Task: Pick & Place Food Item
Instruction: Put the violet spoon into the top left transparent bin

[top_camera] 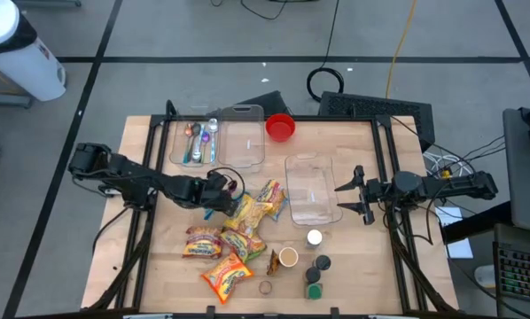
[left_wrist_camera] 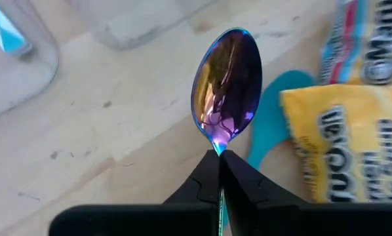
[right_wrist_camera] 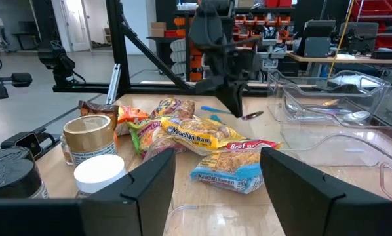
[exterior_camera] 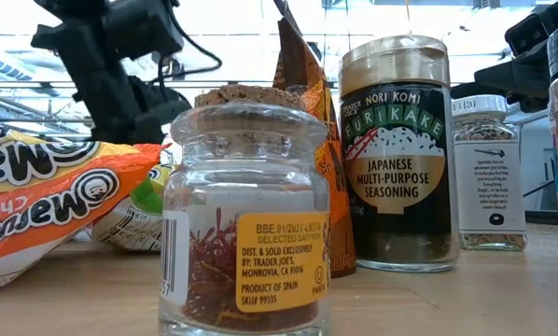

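A: Why is the left gripper pinched so tight?

B: It has closed on the neck of an iridescent spoon, bowl pointing forward, lifted just above the wood. I'd guess the thin handle needs a fully closed pinch to keep it from swivelling. A teal spoon lies flat on the table underneath, partly under a yellow ramen packet.

A: And the food items?

B: The ramen packets sit in a loose pile at the table's middle, just beside the left gripper. None is held, so by my reading the food part of the task isn't in hand here.

A: The right arm?

B: The right gripper waits at the right side, fingers partly open and holding nothing, just beside a clear bin that looks empty.

A: Other containers?

B: 3 more. A clear tray at the back holds several spoons. A second clear bin next to it appears empty. The red bowl beside that also looks empty. Spice jars stand near the front edge.
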Controlling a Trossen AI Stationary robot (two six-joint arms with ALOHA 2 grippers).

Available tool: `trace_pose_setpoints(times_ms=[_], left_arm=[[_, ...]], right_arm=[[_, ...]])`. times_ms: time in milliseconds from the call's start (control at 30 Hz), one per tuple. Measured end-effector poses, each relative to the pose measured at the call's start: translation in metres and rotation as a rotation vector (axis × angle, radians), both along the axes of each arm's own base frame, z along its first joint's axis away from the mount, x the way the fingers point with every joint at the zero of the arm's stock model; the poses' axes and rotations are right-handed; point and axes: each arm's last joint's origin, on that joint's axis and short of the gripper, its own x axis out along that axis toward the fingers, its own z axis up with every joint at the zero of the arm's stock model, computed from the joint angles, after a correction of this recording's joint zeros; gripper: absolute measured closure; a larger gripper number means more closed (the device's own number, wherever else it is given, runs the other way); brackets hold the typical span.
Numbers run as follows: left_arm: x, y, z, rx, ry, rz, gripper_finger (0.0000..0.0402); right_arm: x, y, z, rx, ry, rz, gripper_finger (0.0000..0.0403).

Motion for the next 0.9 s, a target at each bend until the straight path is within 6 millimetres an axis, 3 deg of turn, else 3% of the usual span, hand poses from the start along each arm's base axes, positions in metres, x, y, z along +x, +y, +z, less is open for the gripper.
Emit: trace_pose_setpoints(times_ms=[367,700,900], left_arm=[[-0.007,0.003,0.036,0.083,-0.154,-0.075,0.0398],[-0.03,0.015,0.081,0.176,-0.337,-0.033,0.0398],[-0.045,0.026,0.101,0.337,-0.387,0.009,0.0398]], right_arm=[[0.0,0.0,0.0,0.0,0.0,0.0,0.0184],[0.0,0.0,0.0,0.0,0.0,0.0,0.0186],[0.0,0.0,0.0,0.0,0.001,0.001,0.0185]])
